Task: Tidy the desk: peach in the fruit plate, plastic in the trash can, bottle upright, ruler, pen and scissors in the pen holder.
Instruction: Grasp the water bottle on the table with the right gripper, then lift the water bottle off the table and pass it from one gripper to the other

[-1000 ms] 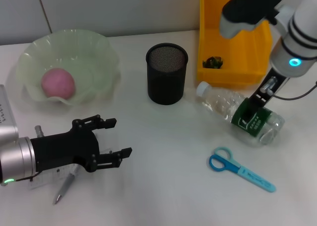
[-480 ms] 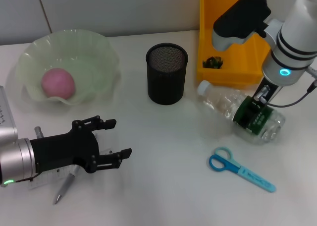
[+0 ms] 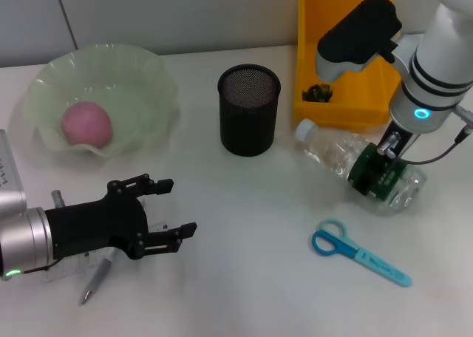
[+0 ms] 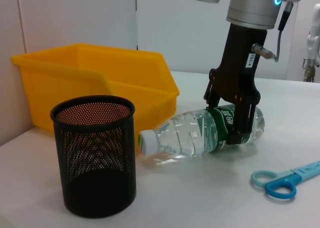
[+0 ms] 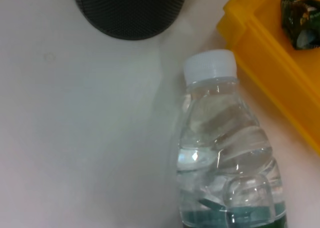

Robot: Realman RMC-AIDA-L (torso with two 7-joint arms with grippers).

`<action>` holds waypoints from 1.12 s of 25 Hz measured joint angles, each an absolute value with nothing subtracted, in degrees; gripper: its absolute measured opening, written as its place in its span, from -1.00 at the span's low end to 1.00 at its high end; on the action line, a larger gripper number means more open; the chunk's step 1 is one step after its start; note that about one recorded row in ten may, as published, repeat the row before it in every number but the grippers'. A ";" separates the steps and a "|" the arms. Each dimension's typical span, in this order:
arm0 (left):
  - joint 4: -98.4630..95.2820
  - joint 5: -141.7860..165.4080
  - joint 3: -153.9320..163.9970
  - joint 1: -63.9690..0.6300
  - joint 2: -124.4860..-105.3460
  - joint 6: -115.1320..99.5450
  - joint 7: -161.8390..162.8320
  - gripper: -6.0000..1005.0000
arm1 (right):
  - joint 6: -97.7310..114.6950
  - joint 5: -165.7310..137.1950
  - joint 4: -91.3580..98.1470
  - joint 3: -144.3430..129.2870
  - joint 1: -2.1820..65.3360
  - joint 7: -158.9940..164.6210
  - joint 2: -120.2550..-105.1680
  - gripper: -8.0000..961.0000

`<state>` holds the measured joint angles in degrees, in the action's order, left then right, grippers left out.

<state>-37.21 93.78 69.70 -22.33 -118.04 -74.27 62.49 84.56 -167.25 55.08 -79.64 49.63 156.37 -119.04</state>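
Desk (image 3: 244,278) is white, mostly bare in front of me. Yellow trash can (image 3: 347,56) stands at the back right with a scrap of dark plastic (image 3: 319,93) already inside. Fruit plate (image 3: 140,71) sits back left, the pink peach (image 3: 86,124) in it, so I judge those two items done. Bottle (image 3: 347,163) lies on its side just in front of the trash can, cap pointing toward the black mesh pen holder (image 3: 249,109). My right gripper (image 3: 378,173) is down over the green label; from the left wrist view its fingers (image 4: 239,119) straddle the label band and are still open, so I take it as not yet clamped on. To stand it well I would lift a little first, then swing the cap end up away from the trash can wall, which is close behind, and set the base flat before letting go; the bottle is thin, clear and nearly empty, so I expect it to flex and tip easily. The pen holder is near the cap and could be knocked on the swing. Left gripper (image 3: 168,208) rests low at the front left, fingers spread apart and holding nothing, over a ruler (image 3: 66,267) and pen (image 3: 96,279). Blue scissors (image 3: 358,254) lie front right, clear of the bottle.
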 joint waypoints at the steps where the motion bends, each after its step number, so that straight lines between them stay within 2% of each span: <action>1: -37.21 93.78 69.70 -22.32 -118.04 -74.27 62.49 0.65 | 84.38 -167.23 55.06 -79.63 49.57 156.39 -119.08 0.73; 22: -37.19 93.77 69.72 -22.33 -118.13 -74.17 62.63 0.65 | 81.24 -166.64 52.05 -79.93 48.76 155.23 -119.37 0.67; 28: -37.63 93.77 69.69 -22.24 -118.13 -74.48 62.88 0.65 | 83.26 -164.08 55.78 -81.32 46.75 154.42 -119.45 0.62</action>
<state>-37.63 93.77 69.69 -22.24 -118.13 -74.48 62.88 83.26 -164.08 55.78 -81.32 46.75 154.42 -119.45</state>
